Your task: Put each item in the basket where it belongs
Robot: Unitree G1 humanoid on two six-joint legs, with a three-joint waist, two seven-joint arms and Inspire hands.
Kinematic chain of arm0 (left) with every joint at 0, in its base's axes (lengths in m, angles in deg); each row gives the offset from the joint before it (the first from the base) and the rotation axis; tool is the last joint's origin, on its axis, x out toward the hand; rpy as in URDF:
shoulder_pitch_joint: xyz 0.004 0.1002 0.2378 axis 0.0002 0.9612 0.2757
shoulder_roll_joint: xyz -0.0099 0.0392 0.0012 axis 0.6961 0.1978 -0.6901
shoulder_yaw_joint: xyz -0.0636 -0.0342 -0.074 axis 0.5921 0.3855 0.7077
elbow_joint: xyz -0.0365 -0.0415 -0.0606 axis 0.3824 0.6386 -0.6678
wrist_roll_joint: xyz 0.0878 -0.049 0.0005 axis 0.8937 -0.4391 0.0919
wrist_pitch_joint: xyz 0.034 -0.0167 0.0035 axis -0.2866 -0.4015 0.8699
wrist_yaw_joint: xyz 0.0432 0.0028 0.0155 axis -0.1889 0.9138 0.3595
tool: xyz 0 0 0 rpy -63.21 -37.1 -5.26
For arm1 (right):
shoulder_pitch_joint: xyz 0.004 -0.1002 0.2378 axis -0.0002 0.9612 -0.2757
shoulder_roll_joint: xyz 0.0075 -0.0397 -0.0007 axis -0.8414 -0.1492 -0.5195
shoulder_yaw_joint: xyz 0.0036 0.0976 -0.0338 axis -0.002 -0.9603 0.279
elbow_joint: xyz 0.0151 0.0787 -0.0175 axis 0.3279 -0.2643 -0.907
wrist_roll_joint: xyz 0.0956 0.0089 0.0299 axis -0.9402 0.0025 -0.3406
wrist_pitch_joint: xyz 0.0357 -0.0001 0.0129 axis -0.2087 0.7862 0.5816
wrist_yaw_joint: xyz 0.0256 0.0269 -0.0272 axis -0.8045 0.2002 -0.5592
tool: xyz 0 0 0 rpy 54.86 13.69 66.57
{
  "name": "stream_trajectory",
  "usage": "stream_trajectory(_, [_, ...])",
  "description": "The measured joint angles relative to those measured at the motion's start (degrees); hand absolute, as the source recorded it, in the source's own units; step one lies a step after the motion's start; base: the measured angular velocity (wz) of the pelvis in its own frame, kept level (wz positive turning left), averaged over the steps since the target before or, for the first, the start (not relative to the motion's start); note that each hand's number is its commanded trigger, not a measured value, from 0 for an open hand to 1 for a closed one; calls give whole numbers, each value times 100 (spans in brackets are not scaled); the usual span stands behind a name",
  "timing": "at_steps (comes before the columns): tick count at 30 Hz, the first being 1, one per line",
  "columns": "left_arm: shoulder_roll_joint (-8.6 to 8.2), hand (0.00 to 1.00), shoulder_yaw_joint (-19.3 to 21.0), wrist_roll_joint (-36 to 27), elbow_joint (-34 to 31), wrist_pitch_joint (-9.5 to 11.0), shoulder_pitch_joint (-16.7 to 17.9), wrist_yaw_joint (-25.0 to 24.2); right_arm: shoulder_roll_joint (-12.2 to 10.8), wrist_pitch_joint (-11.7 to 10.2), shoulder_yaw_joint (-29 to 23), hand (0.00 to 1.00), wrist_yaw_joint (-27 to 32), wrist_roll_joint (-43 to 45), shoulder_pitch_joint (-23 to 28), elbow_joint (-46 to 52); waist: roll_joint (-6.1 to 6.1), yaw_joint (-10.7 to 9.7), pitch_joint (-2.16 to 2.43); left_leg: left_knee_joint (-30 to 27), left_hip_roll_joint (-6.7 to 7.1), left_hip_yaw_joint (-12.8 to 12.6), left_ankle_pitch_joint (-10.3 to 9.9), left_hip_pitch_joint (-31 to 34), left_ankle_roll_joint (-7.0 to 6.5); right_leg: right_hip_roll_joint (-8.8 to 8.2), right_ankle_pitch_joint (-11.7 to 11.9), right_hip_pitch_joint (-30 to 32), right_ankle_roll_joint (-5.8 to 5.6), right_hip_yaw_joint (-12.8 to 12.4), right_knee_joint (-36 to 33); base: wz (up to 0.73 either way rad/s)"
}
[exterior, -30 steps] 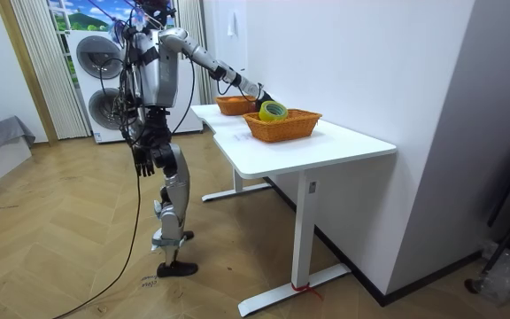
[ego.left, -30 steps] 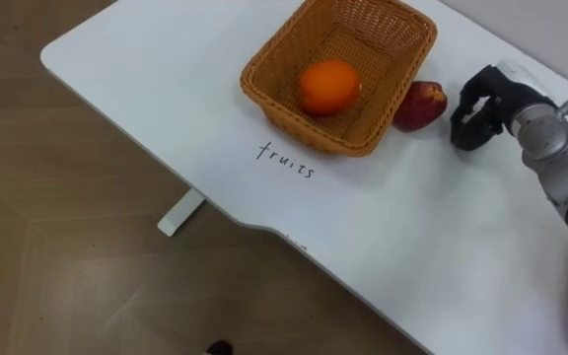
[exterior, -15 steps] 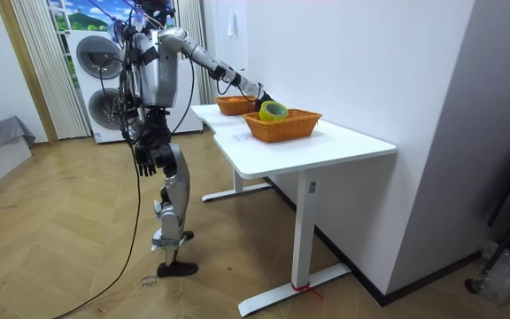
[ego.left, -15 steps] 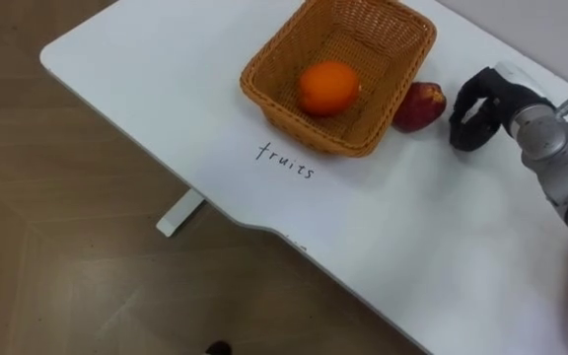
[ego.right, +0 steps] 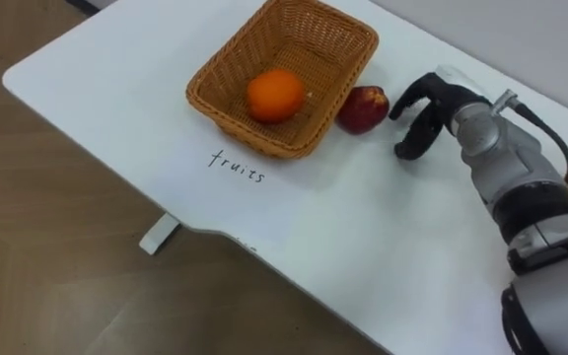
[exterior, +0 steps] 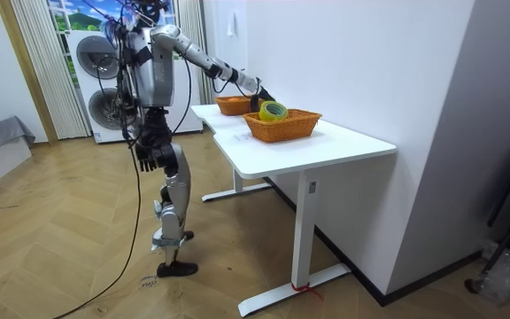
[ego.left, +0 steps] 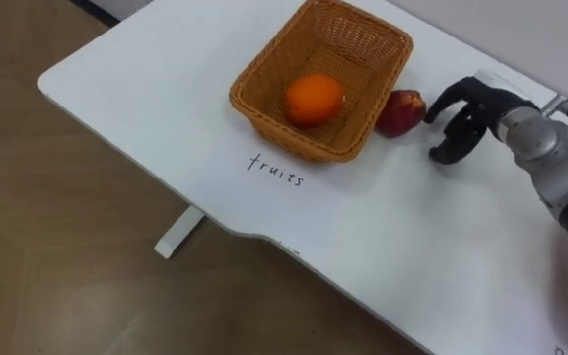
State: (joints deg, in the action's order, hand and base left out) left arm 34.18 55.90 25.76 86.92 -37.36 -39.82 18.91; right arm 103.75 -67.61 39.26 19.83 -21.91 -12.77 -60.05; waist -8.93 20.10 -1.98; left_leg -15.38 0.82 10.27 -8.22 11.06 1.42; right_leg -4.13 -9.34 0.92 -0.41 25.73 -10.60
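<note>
1 red apple point(ego.left: 400, 112), round and glossy with a paler blush on top, lies on the smooth white table point(ego.left: 146, 89) just outside the fruit basket point(ego.left: 284, 131), close by its right wall. The basket is tan woven wicker, rectangular with rounded corners. It holds 1 round, bright orange point(ego.left: 314, 99). A handwritten word point(ego.left: 276, 170) is on the tabletop in front of it.

The right hand point(ego.left: 459, 120), dark fingers on a grey metal wrist, sits just right of the apple. Its fingers are bent into a wide claw opening toward the fruit, and it grips nothing.

In the room view, 2 wicker baskets stand in a row, and the second basket point(exterior: 301, 127) holds 1 yellow-green tape roll point(exterior: 273, 111). The robot stands at the table's far end with its right arm extended. Its left hand point(exterior: 146, 158) hangs by the thigh, too small to tell its state.
</note>
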Motion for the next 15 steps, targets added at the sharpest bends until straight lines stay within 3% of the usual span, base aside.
stream_trajectory(2, [-33,0,163,3,0,-12,101,6,9,121,-11,0,-92,53,128,319,0,-64,62,53,6,-11,2,-124,2,-5,-25,-91,-21,-33,10,-5])
stream_trajectory(4, [-76,0,270,5,2,-40,128,12,9,146,-14,0,-188,100,222,577,-9,-127,75,79,10,-33,5,-261,1,-13,-49,-206,-22,-44,26,-2])
stream_trajectory(5, [-80,0,275,4,2,-67,151,14,9,160,-54,0,-247,133,311,761,-34,-162,114,76,14,-32,5,-290,2,-9,-55,-246,-22,-43,59,0])
stream_trajectory(15, [-140,0,591,-1,-266,-117,317,174,-31,394,-231,0,-571,370,436,1326,-92,-305,154,203,89,-43,22,-693,-38,-79,-96,-623,-85,-47,102,1])
